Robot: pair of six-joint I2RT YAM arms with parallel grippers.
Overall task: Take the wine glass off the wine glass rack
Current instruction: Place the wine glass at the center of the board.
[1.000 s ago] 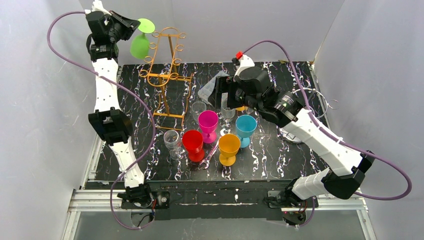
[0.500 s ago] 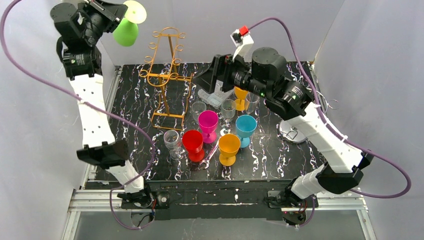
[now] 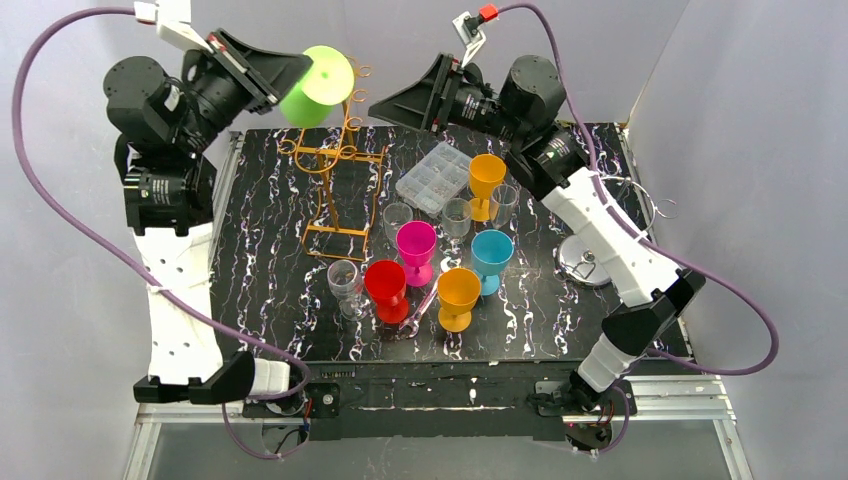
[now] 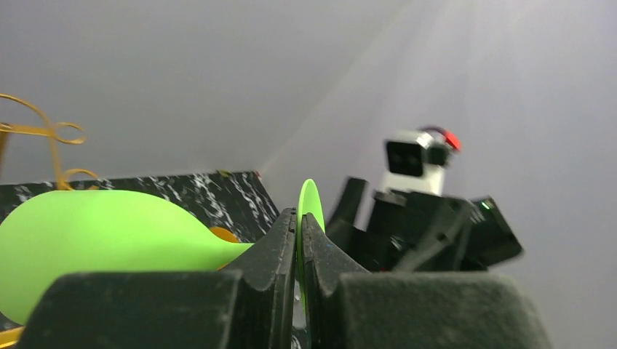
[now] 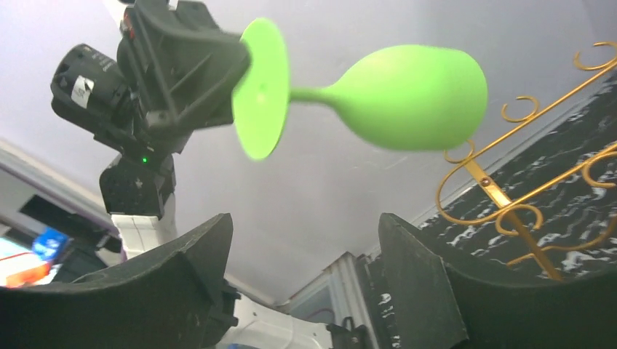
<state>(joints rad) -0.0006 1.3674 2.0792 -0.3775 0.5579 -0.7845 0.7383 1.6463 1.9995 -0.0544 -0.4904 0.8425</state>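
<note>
The wine glass lies near the rack's top, between the left gripper and the right gripper.

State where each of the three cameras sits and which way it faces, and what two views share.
Top external: above and behind the arm bases, looking down on the table, the rack, the left arm and the right arm.
Left wrist: on the left gripper, looking past its shut fingers toward the right arm.
Right wrist: behind the open right gripper, facing the green wine glass.
Shared: both wrist views show that glass pinched by its foot.
</note>
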